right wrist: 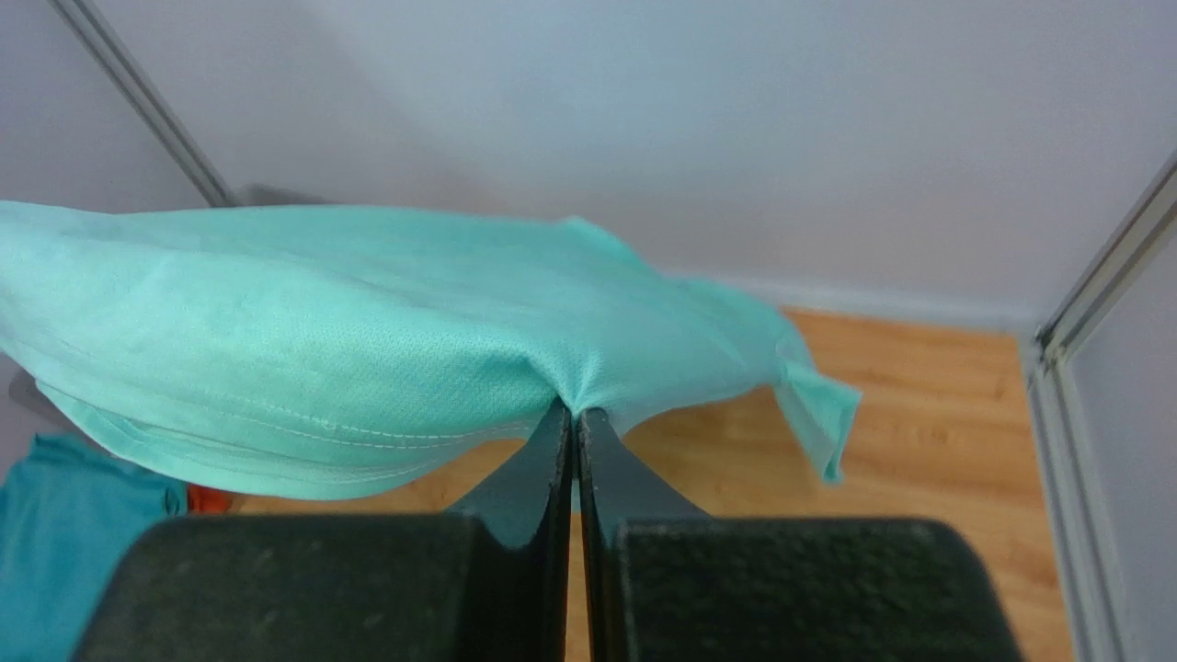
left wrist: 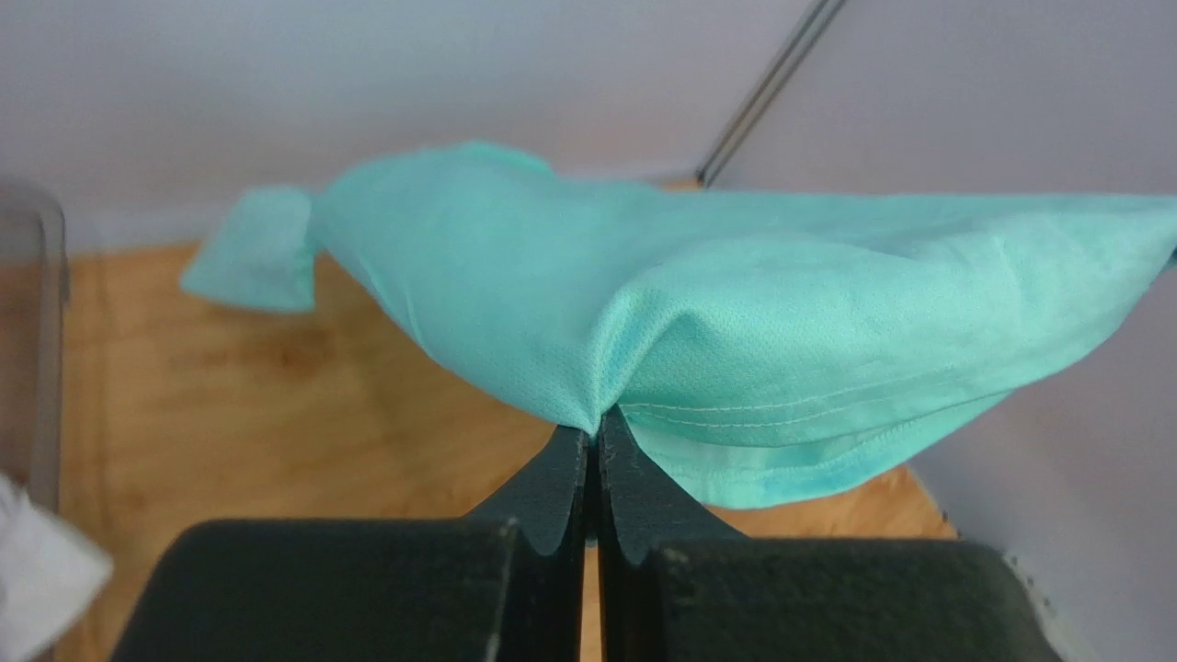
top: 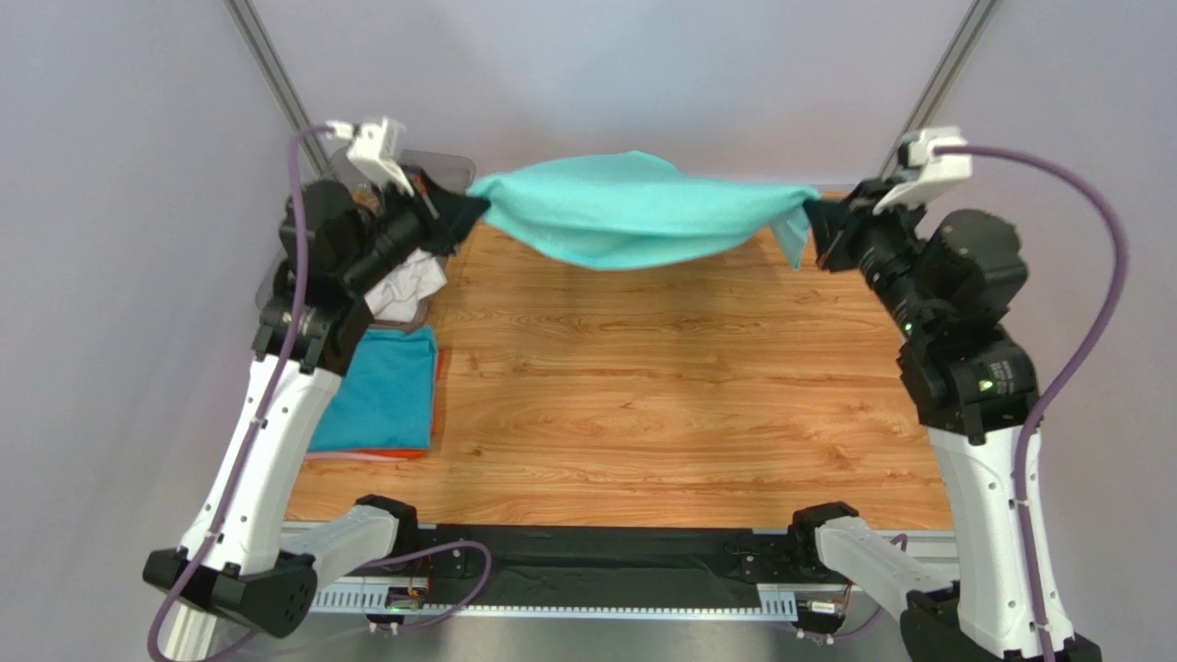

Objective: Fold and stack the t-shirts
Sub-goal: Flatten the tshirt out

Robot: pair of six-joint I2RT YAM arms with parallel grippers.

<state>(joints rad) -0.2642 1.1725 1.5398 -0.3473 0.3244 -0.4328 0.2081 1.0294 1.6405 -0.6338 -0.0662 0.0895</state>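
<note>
My left arm (top: 270, 428) and right arm (top: 995, 510) wear white shells low, black joints higher; a purple cable (top: 1121, 262) trails each; white brackets (top: 376, 145) at eleven and one o'clock; left gripper (left wrist: 594, 439) and right gripper (right wrist: 573, 414) are matte black wedges.

You see only a sliver of orange cloth (top: 398, 453) beneath the teal-blue t-shirt (top: 394, 386), whose left edge the left arm (top: 263, 442) covers. The same arm masks most of the white t-shirt (top: 412, 287). The left wrist view cuts off the mint t-shirt (left wrist: 774, 304) at its right edge.
</note>
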